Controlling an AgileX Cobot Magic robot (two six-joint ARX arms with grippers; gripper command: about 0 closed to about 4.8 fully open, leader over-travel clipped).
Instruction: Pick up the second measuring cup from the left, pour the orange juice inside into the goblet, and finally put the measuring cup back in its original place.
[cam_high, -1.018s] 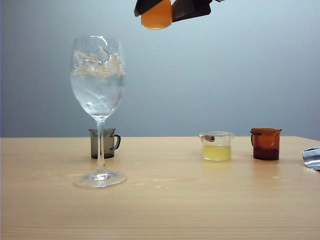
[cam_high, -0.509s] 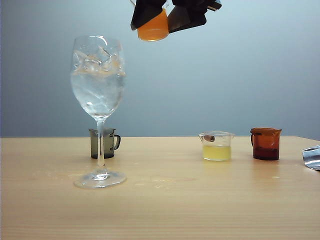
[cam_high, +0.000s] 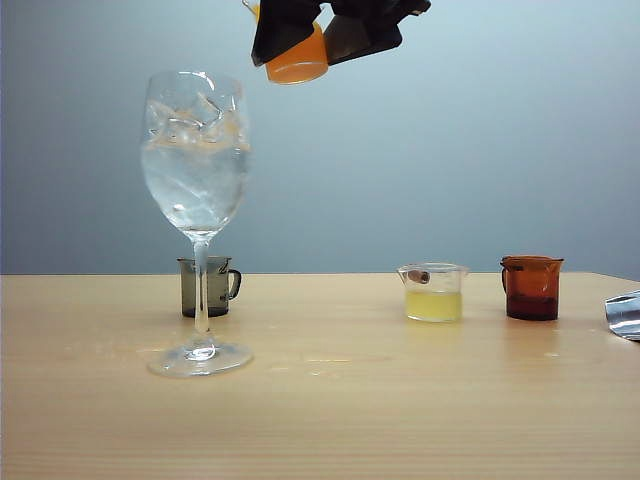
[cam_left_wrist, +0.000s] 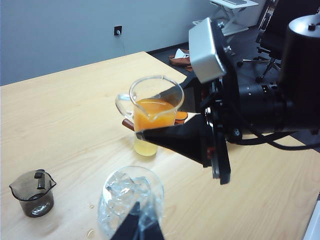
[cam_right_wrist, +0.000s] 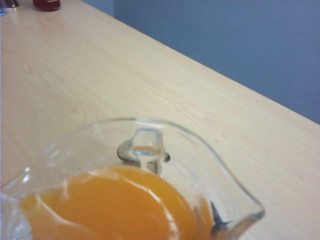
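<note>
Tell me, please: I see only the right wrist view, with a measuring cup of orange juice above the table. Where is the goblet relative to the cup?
Observer: In the exterior view the goblet stands lower and to the left of the measuring cup, which is not over its rim.
Operator: Is the goblet empty?
Observer: No. It holds ice and clear liquid, with no orange juice in it.
Operator: What holds the cup?
Observer: The right pincer, with one finger on each side. The left pincer shows only dark tips above the goblet.
</note>
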